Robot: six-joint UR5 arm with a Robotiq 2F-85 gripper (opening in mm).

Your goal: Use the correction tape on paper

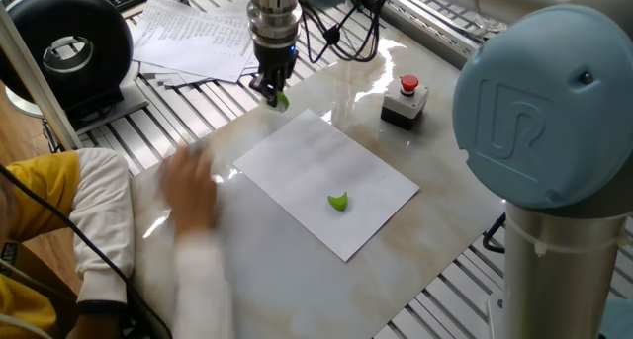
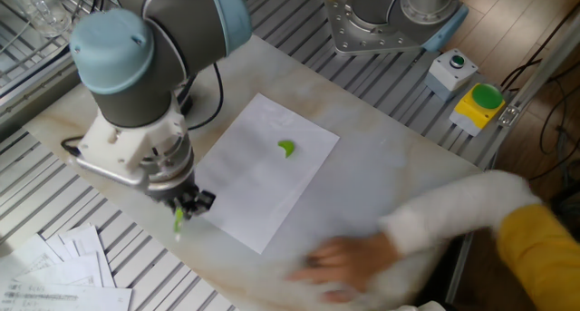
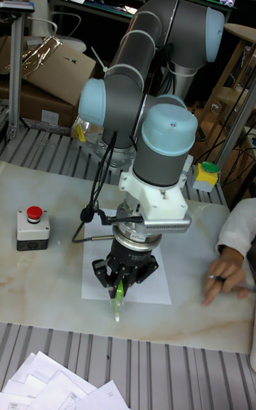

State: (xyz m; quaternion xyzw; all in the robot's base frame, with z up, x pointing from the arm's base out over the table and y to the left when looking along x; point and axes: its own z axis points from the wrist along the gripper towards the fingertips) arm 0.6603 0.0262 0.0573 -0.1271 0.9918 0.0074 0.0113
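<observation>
The paper (image 1: 326, 171) is a blank white sheet lying flat mid-table, also seen as paper (image 2: 258, 179) and paper (image 3: 158, 280). A small green curved piece (image 1: 339, 202) rests on it, the same piece (image 2: 286, 148) in the other fixed view. My gripper (image 1: 274, 92) hangs just off the sheet's far corner, shut on a slim green correction tape (image 1: 282, 102) that points down. From the other side, the gripper (image 2: 188, 205) holds the tape (image 2: 178, 222) beside the paper's edge. In the tall view the gripper (image 3: 121, 283) and tape (image 3: 117, 302) stand at the sheet's near edge.
A person's hand (image 1: 188, 196) is blurred, away from the gripper; hand (image 2: 340, 261) and hand (image 3: 224, 271) rest on the table. A red-button box (image 1: 405, 97), a fanned stack of printed sheets (image 1: 198, 33) and a black round device (image 1: 64, 47) stand around.
</observation>
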